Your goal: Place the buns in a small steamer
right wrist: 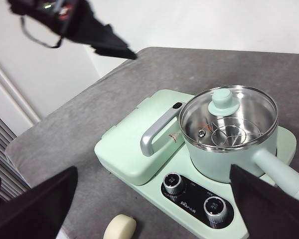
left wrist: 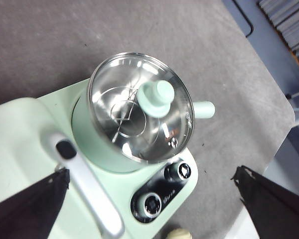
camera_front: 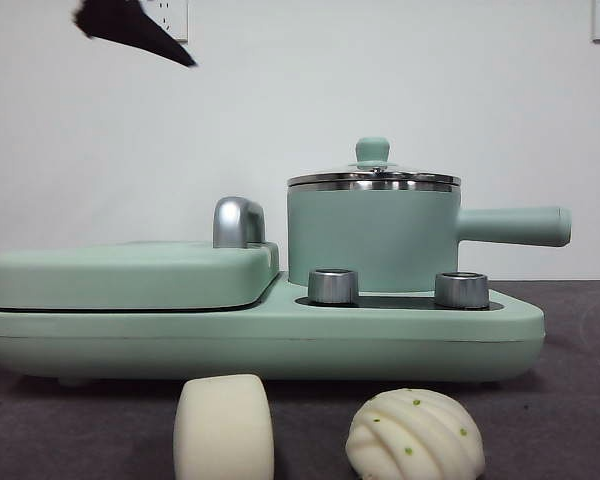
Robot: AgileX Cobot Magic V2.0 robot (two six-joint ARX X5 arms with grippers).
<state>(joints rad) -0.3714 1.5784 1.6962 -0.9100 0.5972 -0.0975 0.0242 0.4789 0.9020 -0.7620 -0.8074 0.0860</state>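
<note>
My left hand [left wrist: 149, 209], spread wide and empty, hovers above the small steamer [left wrist: 139, 114]; its lid is on, and the buns [camera_front: 223, 430] lie on the counter [camera_front: 80, 420] in front.

left gripper [left wrist: 154, 199]: two matte black jaws — broad, tapering to jagged points
right gripper [right wrist: 154, 204]: black wedge-shaped jaws
left arm housing [right wrist: 55, 12]: black — thin cable loop, small green light

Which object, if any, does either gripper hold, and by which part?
Nothing is held. Both grippers' jaws stand open and empty; both buns lie on the table.
</note>
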